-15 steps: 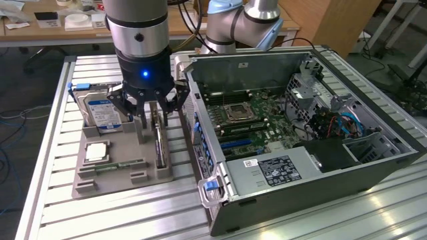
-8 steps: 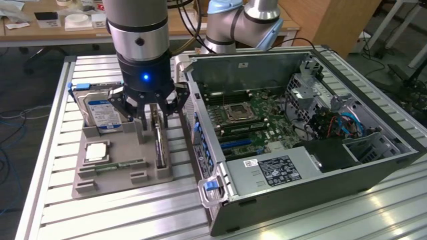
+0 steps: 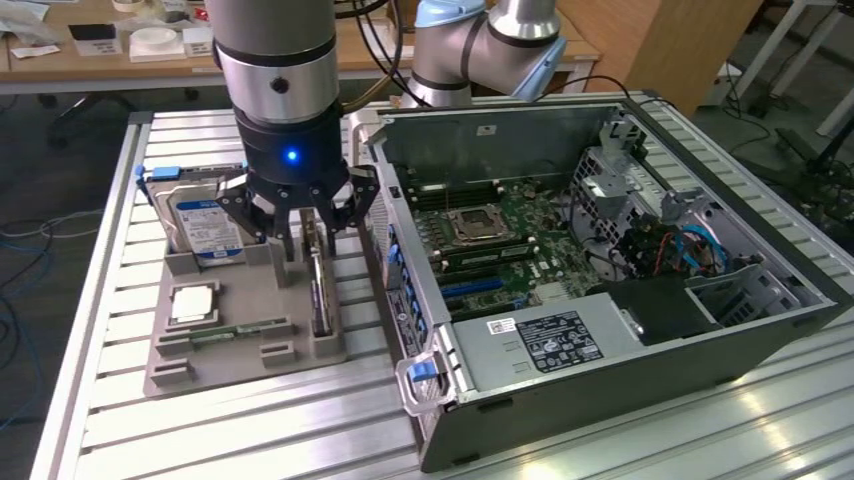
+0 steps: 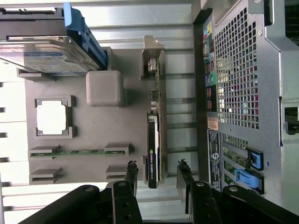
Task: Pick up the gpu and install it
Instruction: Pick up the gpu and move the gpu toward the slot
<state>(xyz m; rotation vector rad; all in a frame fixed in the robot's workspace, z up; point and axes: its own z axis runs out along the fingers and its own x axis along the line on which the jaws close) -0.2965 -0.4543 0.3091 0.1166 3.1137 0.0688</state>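
The gpu is a thin dark card standing on edge in a slot along one side of the grey parts holder, its metal bracket end pointing away from the front. My gripper hangs straight above it, open, with one finger on each side of the card. In the wrist view the gpu runs between my fingertips, and a gap shows on both sides, so nothing is gripped. The open computer case lies just beside the holder with its motherboard exposed.
On the grey holder sit a silver hard drive with a blue label, a square processor chip and a green memory stick. The case's back panel stands close to the card. A slotted aluminium table carries everything.
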